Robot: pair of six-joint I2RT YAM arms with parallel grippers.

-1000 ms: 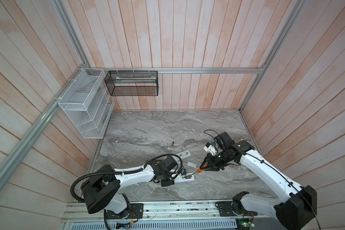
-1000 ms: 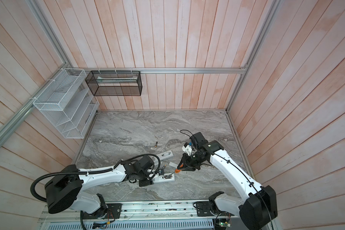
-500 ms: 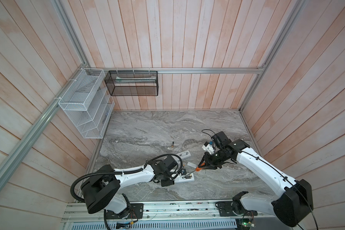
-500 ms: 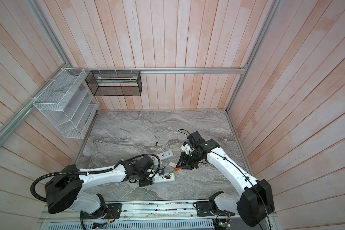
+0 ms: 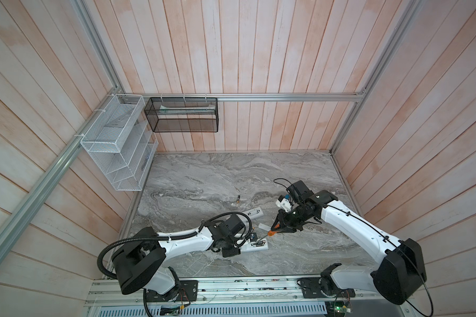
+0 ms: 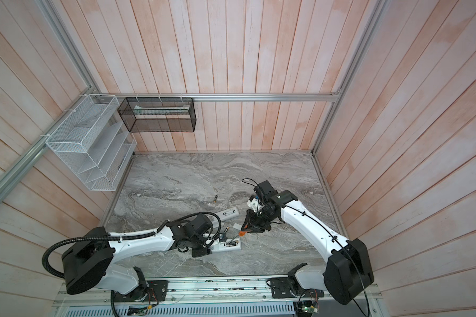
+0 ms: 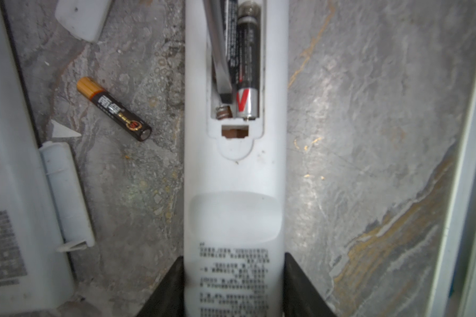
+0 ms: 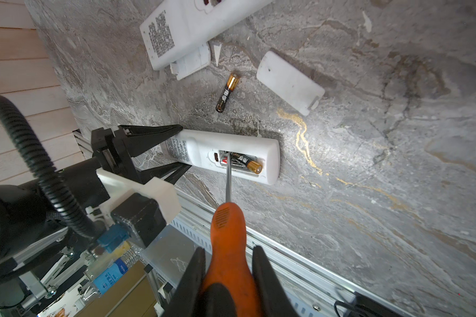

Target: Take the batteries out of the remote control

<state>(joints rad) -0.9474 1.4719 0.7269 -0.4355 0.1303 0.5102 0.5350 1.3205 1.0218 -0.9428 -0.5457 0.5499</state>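
The white remote control [image 7: 235, 178] lies back-up near the table's front edge, its battery bay uncovered. My left gripper [image 7: 234, 256] is shut on its printed end. Two batteries [image 7: 248, 68] lie side by side in the bay [image 8: 245, 163]. My right gripper [image 8: 228, 248] is shut on the orange handle of a screwdriver [image 8: 228, 227], and the blade tip [image 7: 224, 90] rests in the bay beside the spring. In both top views the handle [image 5: 271, 233] hangs just right of the remote [image 5: 254, 245]. One loose battery [image 8: 227, 92] lies beside the remote, another [image 5: 238, 199] farther back.
A second white remote [image 5: 253, 213] lies just behind the left arm, with a loose cover [image 8: 191, 64] against it. Another battery cover [image 8: 289, 79] lies between the remotes. A white wire rack [image 5: 118, 142] and a black mesh basket [image 5: 182, 115] hang on the walls.
The right arm has crept slightly left, carrying the screwdriver a little closer to the remote. The left arm and the remote have stayed put.
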